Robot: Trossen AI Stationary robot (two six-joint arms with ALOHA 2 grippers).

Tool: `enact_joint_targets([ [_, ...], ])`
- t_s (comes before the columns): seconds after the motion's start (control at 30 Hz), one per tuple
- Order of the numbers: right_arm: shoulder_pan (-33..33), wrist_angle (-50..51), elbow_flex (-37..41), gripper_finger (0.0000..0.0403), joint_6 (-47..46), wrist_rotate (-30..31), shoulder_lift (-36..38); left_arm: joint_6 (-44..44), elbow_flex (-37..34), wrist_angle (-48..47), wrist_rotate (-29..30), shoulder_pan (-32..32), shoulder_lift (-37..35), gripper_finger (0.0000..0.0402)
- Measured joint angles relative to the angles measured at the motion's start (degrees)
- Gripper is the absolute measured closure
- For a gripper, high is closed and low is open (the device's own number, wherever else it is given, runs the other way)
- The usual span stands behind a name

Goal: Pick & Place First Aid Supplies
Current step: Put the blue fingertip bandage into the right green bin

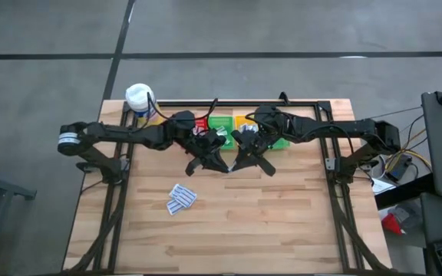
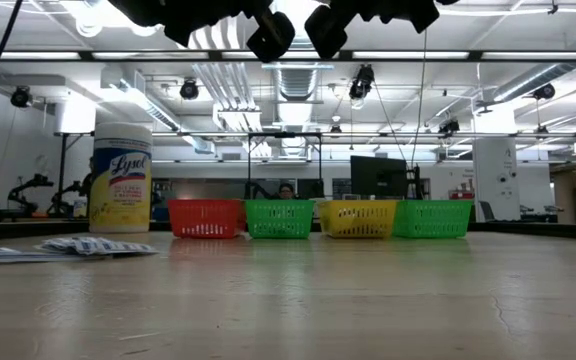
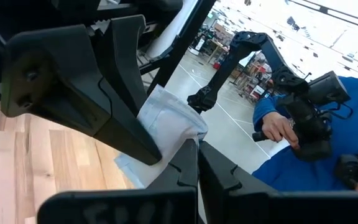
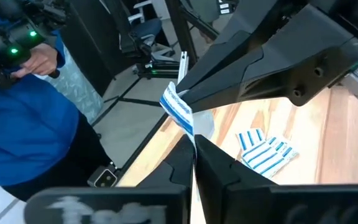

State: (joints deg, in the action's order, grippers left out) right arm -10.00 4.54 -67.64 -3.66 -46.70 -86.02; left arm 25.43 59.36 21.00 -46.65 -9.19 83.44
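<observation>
Both arms meet over the middle of the wooden worktop [image 1: 282, 222], just in front of the row of little bins. The left end effector [image 1: 219, 164] and the right end effector [image 1: 235, 163] are tip to tip there, up in the air.

Both pinch the same small white packet [image 3: 169, 121]. In the right wrist view the packet [image 4: 178, 107] shows blue stripes, and it is squeezed between the left arm's fingers [image 4: 253, 68] above and the right arm's own fingers [image 4: 194, 155] below. The left end effector is closed tight on the packet. The right end effector is closed tight on it too.

More first aid packets [image 1: 181, 198] lie in a small flat pile on the worktop, near the left front part, well apart from the arms. They are white with blue stripes. The low view shows that pile [image 2: 68, 247] lying flat at the left side.

At the back of the worktop stand 4 small bins in a row: a red bin [image 2: 206, 217], a green bin [image 2: 279, 218], a yellow bin [image 2: 357, 218] and another green bin [image 2: 432, 218]. A Lysol wipes tub [image 2: 120, 178] with a white lid stands at the back left corner, beside the red bin.

Beyond the worktop, a person in a blue top [image 4: 23, 118] holds a dark device in 1 hand [image 3: 277, 127].
</observation>
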Motion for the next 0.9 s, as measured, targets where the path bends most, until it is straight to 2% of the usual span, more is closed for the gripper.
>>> enact_joint_targets([
  [0.33,0.0,1.7,0.1,0.0395,-0.3,0.2,0.0,0.6,-0.5,-0.2,1.2,0.0,0.0,0.0392],
  [0.43,0.0,2.3,0.1,0.0395,-0.3,0.2,0.0,0.7,-0.5,-0.2,1.2,-0.1,0.0,0.0370],
  [0.7,0.0,2.9,0.2,0.0395,-0.2,0.4,0.1,4.8,-0.5,-4.8,1.1,-1.0,-0.1,0.0281],
  [0.9,-0.2,8.4,0.2,0.0395,1.1,5.1,0.1,4.9,-0.6,-7.2,-1.2,-2.0,-2.2,0.0263],
])
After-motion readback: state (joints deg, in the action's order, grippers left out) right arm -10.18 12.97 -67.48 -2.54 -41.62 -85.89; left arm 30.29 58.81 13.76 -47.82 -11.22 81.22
